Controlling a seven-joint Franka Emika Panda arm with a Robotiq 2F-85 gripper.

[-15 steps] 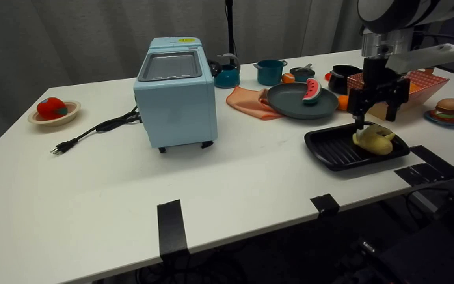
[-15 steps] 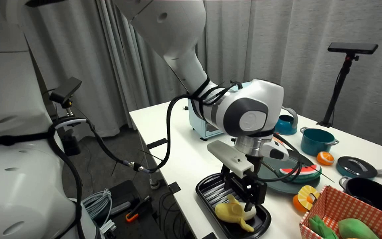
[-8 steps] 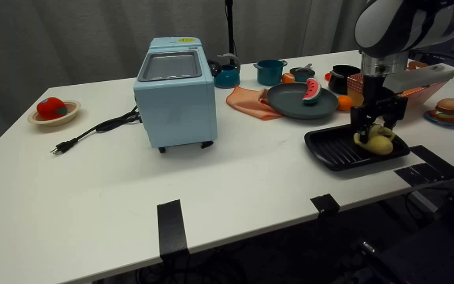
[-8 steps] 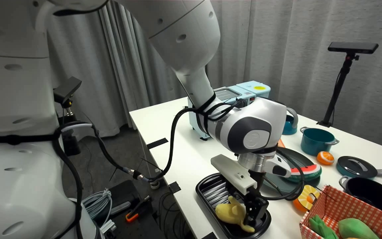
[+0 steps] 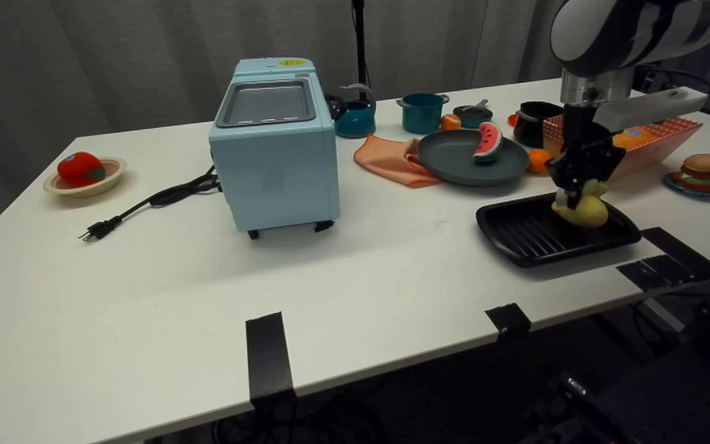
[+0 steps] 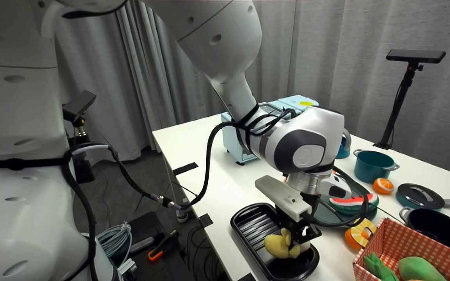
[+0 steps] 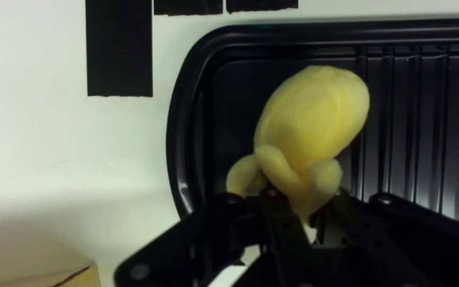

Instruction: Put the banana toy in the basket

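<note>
The yellow plush banana toy (image 7: 313, 115), with its peel flaps curled at one end, is at the near end of the black ridged tray (image 5: 530, 231). My gripper (image 7: 305, 195) reaches down over that flap end, its fingers drawn together with the flaps pinched between them. In both exterior views the toy (image 6: 277, 246) hangs from the gripper (image 6: 305, 238) at a tilt, low over the tray; I cannot tell whether it still touches the bottom. The basket (image 6: 436, 246), a red-and-white checked box, stands beside the tray with green toys (image 6: 420, 269) inside.
An orange toy (image 5: 538, 160) lies between tray and basket. Nearby are a grey plate (image 5: 453, 161) with a watermelon slice (image 5: 488, 142), a black pot (image 6: 436, 228) and a burger toy (image 5: 705, 172). A light-blue toaster oven (image 5: 275, 172) stands farther along the table.
My gripper has come down onto the banana toy and its fingers have gone from spread to pinched on the flaps. The toy has tilted, risen slightly and shifted a little toward the basket side.
</note>
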